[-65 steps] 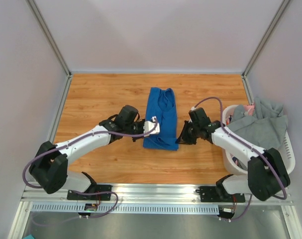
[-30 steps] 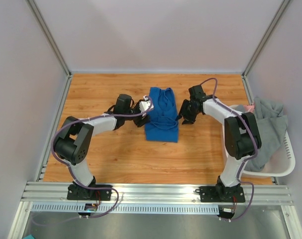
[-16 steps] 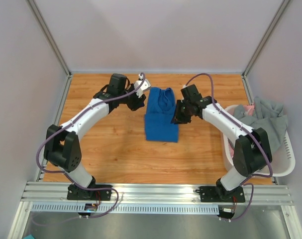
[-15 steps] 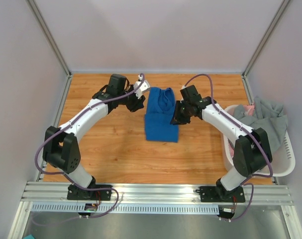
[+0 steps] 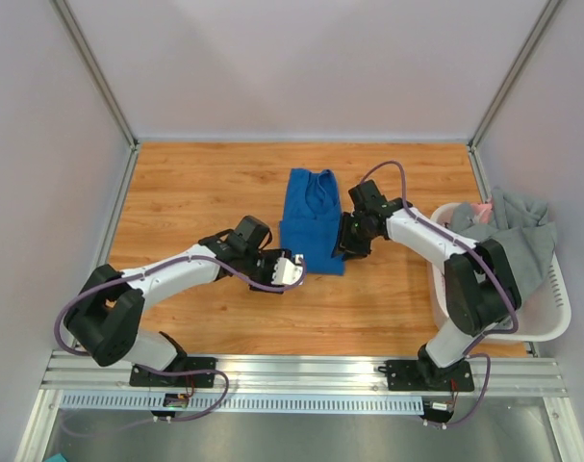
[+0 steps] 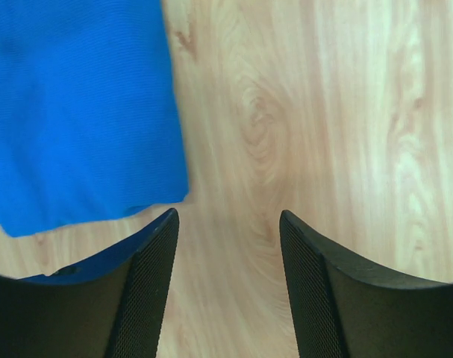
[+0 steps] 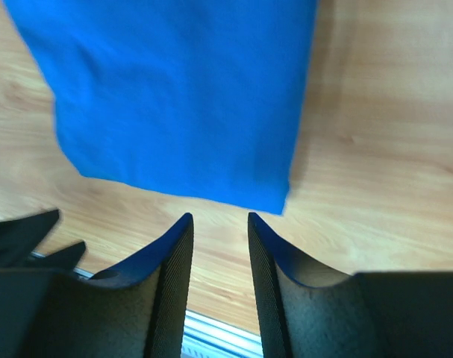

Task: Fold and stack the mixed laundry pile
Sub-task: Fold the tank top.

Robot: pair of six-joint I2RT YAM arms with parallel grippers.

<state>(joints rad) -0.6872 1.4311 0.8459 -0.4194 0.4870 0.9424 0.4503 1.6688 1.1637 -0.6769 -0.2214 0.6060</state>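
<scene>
Folded blue top (image 5: 311,219) lies mid bench (image 5: 190,192), long axis near-to-far; its near hem sits just ahead of my left pincer (image 6: 227,224), parted wide and empty, and my right pincer (image 7: 219,224), narrowly parted, empty.

— The blue garment (image 5: 311,219) is soft matt cloth, with a fine knit showing up close. And the table (image 5: 195,192)?
— Wood grain, smooth, with a faint sheen. On the left gripper (image 6: 227,218) the fingers (image 6: 148,291) are matt black with a fine dotted texture.
— The basket (image 5: 558,306)?
— White plastic, holding matt grey cloth (image 5: 522,245). The front rail (image 5: 301,371) is brushed metal.
</scene>
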